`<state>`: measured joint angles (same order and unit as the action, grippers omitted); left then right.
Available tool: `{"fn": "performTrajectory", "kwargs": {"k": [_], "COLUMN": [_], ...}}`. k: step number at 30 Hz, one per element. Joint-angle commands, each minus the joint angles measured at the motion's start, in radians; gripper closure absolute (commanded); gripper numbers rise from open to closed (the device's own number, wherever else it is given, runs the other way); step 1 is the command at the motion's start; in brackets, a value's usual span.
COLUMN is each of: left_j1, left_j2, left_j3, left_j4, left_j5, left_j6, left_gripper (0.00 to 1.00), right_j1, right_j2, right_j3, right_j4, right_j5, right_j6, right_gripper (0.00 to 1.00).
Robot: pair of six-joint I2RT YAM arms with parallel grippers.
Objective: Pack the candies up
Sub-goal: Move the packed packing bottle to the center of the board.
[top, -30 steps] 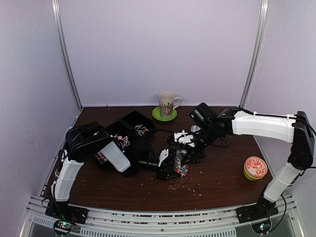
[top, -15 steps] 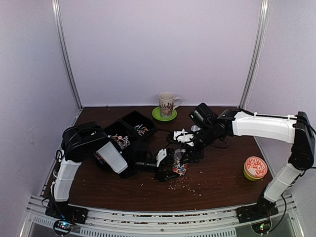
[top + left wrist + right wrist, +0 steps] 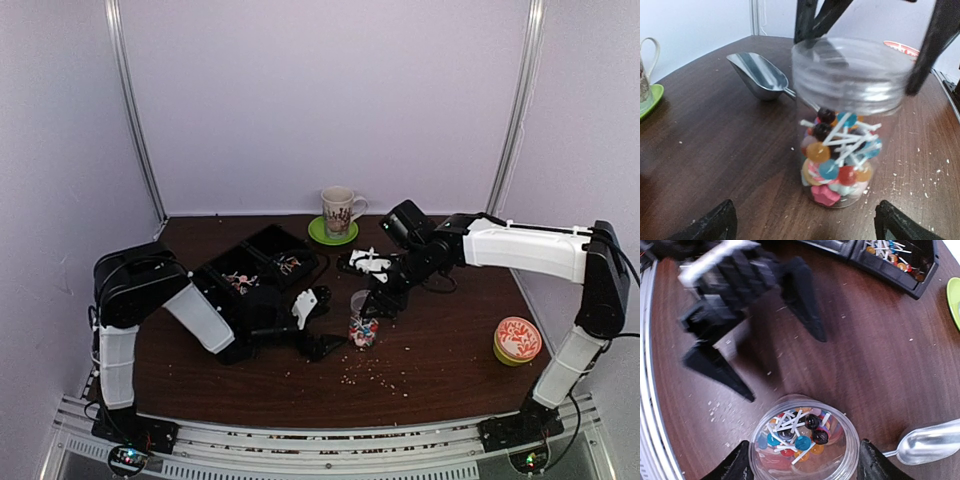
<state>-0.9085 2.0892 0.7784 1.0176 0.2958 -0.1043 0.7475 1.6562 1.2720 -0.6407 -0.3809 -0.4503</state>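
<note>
A clear plastic jar (image 3: 362, 328) stands open on the brown table, about half full of candies (image 3: 837, 167): round lollipops on white sticks with pink and pastel pieces below. My right gripper (image 3: 374, 300) reaches down over the jar (image 3: 805, 440), and its fingers (image 3: 735, 466) press on both sides of the rim. My left gripper (image 3: 330, 330) is open and empty, a little to the left of the jar. In the left wrist view its fingertips (image 3: 720, 222) sit short of the jar (image 3: 850, 80).
Black divided trays (image 3: 250, 275) holding more candies (image 3: 890, 252) sit at the left. A metal scoop (image 3: 760, 75) lies beside the jar, and shows in the right wrist view (image 3: 930, 442). A mug on a green saucer (image 3: 338, 212) stands at the back. An orange-patterned tin (image 3: 517, 340) stands at the right. Pale crumbs (image 3: 375, 375) are scattered near the front.
My left gripper has let go of the jar and drawn back to the left. My right gripper keeps hold of the jar's rim. The jar stays upright.
</note>
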Motion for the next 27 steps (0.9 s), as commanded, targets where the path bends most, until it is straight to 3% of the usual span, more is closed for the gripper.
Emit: {"fn": "performTrajectory", "kwargs": {"k": [1, 13, 19, 21, 27], "left_j1": [0.006, 0.007, 0.006, 0.007, 0.006], "left_j2": [-0.116, -0.421, -0.564, -0.619, -0.847], "left_j3": [-0.046, -0.141, -0.139, -0.134, -0.097], "left_j4": [-0.010, -0.254, -0.461, -0.539, -0.822], "left_j5": [-0.123, -0.327, -0.425, -0.464, -0.612], "left_j6": [-0.043, -0.092, -0.099, -0.101, -0.118], "left_gripper": [0.02, 0.02, 0.02, 0.02, 0.02], "right_j1": [-0.011, -0.031, -0.034, -0.037, -0.043], "right_j2": [0.091, 0.299, 0.276, 0.248, 0.101], "right_j3": [0.130, 0.386, 0.406, 0.400, 0.330], "right_j4": [0.026, 0.006, 0.001, 0.001, 0.004], "right_j5": [0.064, 0.128, 0.148, 0.154, 0.193], "right_j6": [0.045, 0.068, 0.077, 0.088, 0.151], "right_gripper": [0.38, 0.35, 0.18, 0.02, 0.01]}}
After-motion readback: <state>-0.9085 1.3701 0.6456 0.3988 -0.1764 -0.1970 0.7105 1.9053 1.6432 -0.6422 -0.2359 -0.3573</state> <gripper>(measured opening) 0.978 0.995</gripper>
